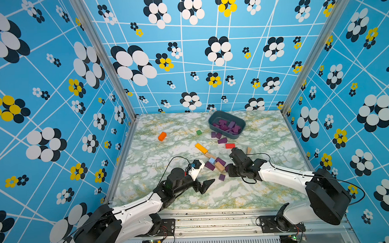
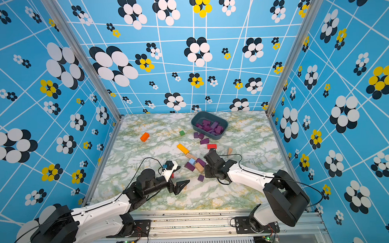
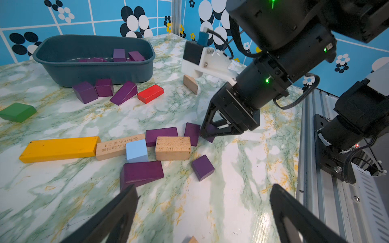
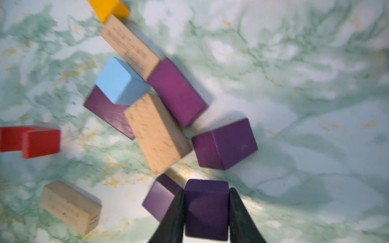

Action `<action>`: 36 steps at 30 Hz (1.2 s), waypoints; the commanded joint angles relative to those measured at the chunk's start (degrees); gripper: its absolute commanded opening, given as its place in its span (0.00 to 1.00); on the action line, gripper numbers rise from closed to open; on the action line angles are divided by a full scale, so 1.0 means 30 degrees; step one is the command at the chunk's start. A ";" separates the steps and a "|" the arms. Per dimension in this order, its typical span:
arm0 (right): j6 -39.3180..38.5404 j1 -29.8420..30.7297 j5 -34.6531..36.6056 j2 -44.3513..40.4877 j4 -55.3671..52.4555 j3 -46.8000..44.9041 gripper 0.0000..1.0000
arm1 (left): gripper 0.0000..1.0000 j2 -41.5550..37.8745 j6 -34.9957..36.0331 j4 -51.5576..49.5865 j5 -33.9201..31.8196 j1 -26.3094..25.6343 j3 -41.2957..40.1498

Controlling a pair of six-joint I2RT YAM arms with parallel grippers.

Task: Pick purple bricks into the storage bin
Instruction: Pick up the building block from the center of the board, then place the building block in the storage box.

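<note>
Item: right gripper (image 4: 206,189), pinched on one purple brick (image 4: 206,210) by its flat opposite faces.
I judge it light, rigid painted wood, smooth enough to slip (grip mid-face, squarely); whether it sits clear of the table (image 4: 294,105) I cannot tell through the blur. Left gripper (image 3: 202,187) spread, empty. More purple bricks (image 3: 143,172) crowd tan blocks (image 3: 173,148) nearby; storage bin (image 1: 234,136) well apart, part-filled. Glossy marble table; blue flowered walls (image 1: 187,60).
</note>
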 commanded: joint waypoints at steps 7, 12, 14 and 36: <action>-0.2048 -0.2733 -0.1838 0.1038 -0.0222 0.4277 0.23 | 0.99 -0.0020 0.0350 0.0352 -0.0803 -0.0136 -0.0246; -0.2826 -0.4898 -0.3206 0.3311 -0.0848 0.8105 0.24 | 1.00 -0.0451 0.0405 0.0263 -0.1151 -0.0136 -0.0365; -0.2996 -0.5643 -0.3547 0.4552 -0.1045 0.9698 0.23 | 0.99 -0.0739 0.0407 0.0178 -0.1245 -0.0151 -0.0423; -0.4752 -0.8618 -0.3063 1.2709 -0.4425 2.1202 0.73 | 0.99 -0.1633 0.0643 -0.0775 -0.3445 -0.0145 -0.0448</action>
